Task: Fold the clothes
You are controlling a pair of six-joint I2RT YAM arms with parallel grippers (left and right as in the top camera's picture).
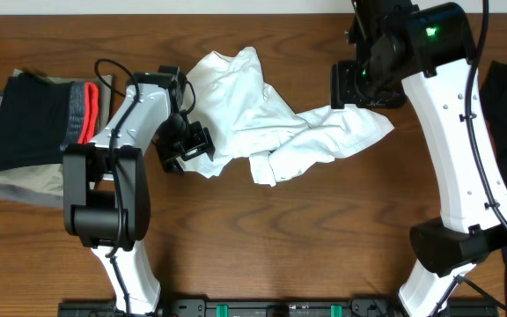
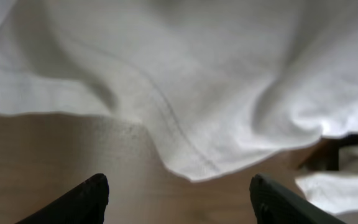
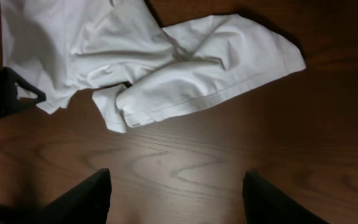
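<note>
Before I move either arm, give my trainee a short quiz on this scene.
1. True or false: the white T-shirt lies neatly folded on the wooden table.
2. The left jaws are: A) shut on a sleeve; B) open, the shirt's stitched hem just ahead of them; C) out of view.
3. What tops the olive-grey garments at the table's left end?
Key: 1 false, it is crumpled. 2 B. 3 A folded black garment with a red-and-grey band.
</note>
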